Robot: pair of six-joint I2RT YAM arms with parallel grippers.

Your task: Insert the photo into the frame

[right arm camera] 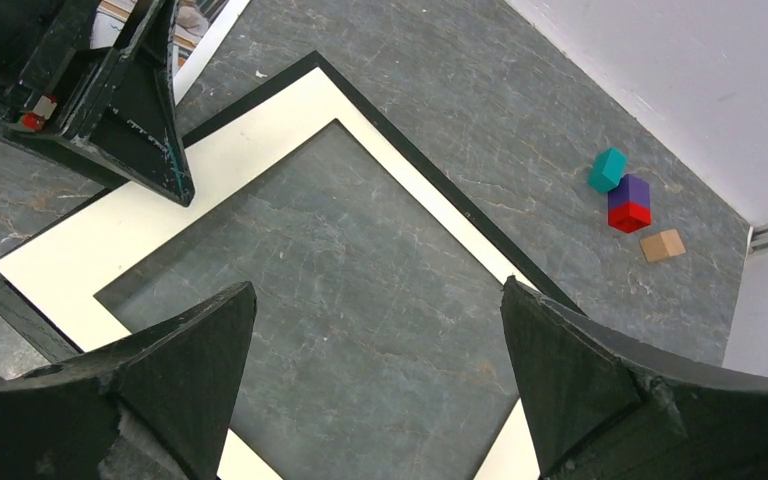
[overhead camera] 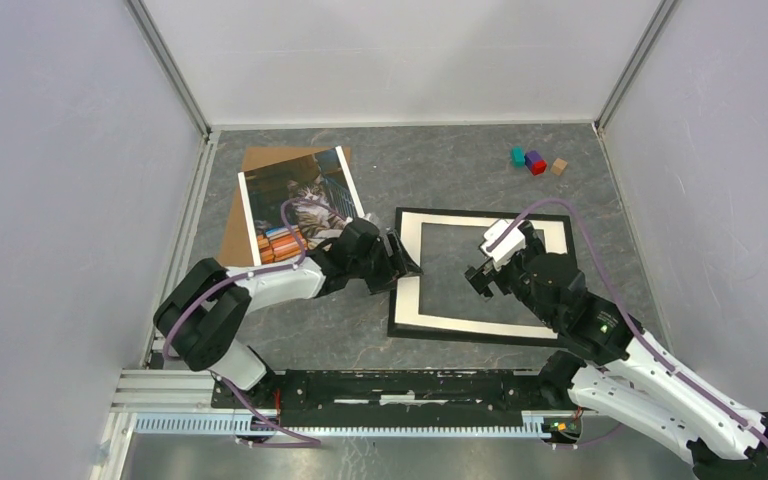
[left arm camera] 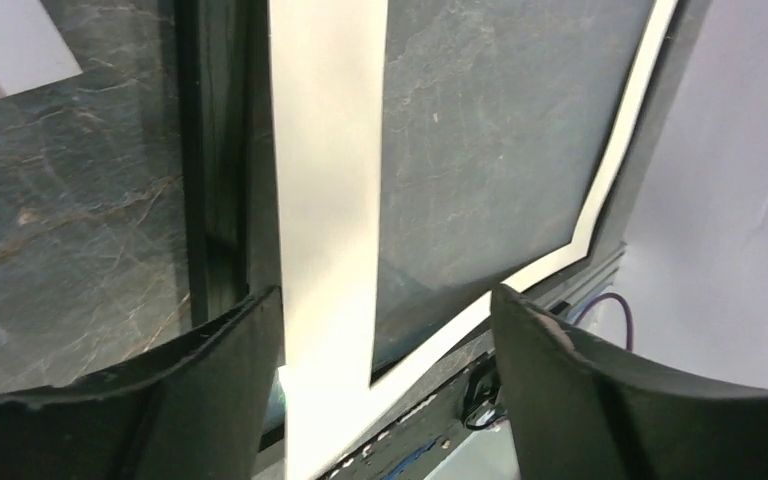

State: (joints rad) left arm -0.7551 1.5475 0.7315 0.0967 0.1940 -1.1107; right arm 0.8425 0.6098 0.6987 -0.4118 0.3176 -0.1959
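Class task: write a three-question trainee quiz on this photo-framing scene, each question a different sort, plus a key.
1. True or false: the photo lies on a brown backing board.
2. In the top view, relative to the frame, the photo lies: A inside; B left; C right.
3. Fill in: the fingers of the left gripper and right gripper stand ___.
Key: 1 true; 2 B; 3 open.

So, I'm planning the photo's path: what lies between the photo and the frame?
In the top view, the left hand sits between the photo and the frame, reaching the frame's left edge; the rest is bare tabletop.
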